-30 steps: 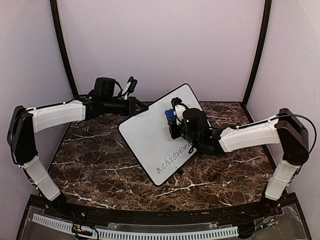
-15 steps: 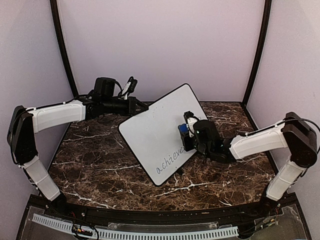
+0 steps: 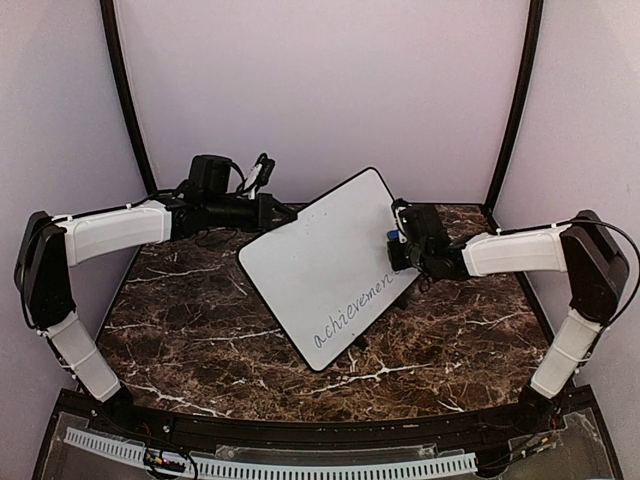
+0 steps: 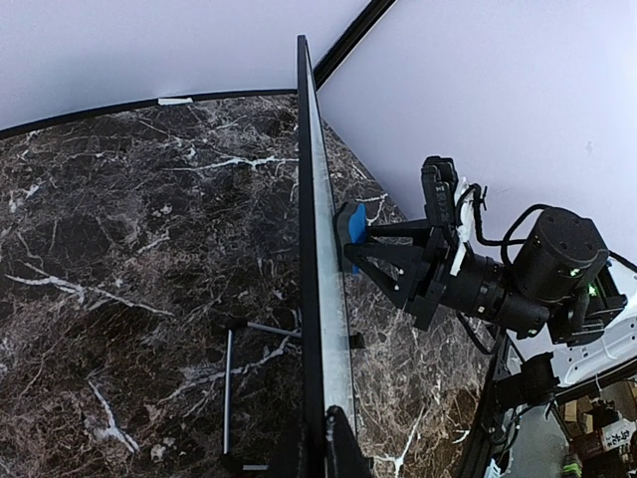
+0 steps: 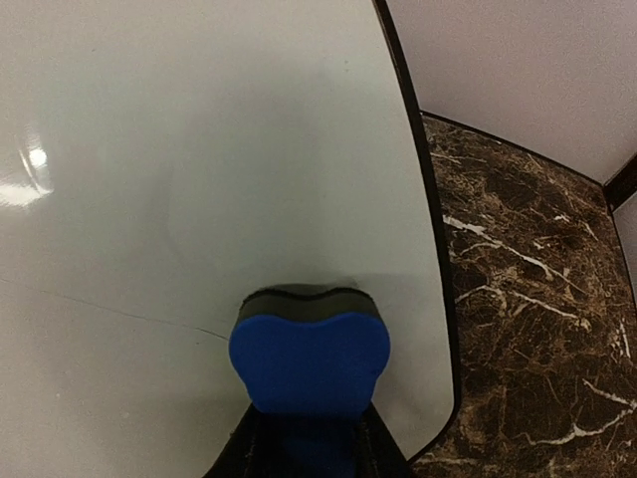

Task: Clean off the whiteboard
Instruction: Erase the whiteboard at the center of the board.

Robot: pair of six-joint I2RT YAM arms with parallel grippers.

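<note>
**Right gripper [image 3: 398, 240] carries eraser [image 3: 393, 238] out to the board's right edge, and the word survives**

Right gripper is clamped tight on the blue eraser, and it has just travelled. A second ago it sat over the middle of the board [image 3: 320, 270]. Half a second ago it had dipped toward the lower right, close to the writing [image 3: 355, 310]. Now it's up at the right edge, close to the right corner. The wrist view shows the dark felt face set against clean white surface, with the black frame curving past just beside it. From the left wrist camera the felt looks flush to the board's face.

Left gripper [image 3: 268, 212] hasn't budged through any of this. Its fingers are closed on the board's far-left edge, steadying it. The board itself holds its spot, propped at a tilt over the middle of the table [image 3: 180, 300], with its top corner toward the far right corner and its bottom corner toward the near edge.

So what did that sweep buy? Not much, by the look of it. With the arm out of the way the blue-grey word shows along the lower right edge, and it reads as crisp as ever. The eraser ran beside it, not over it. My read is that the real job is still ahead: the pad has to come back down along that right edge and rub straight across the letters, while the left side keeps the board from rocking.
</note>
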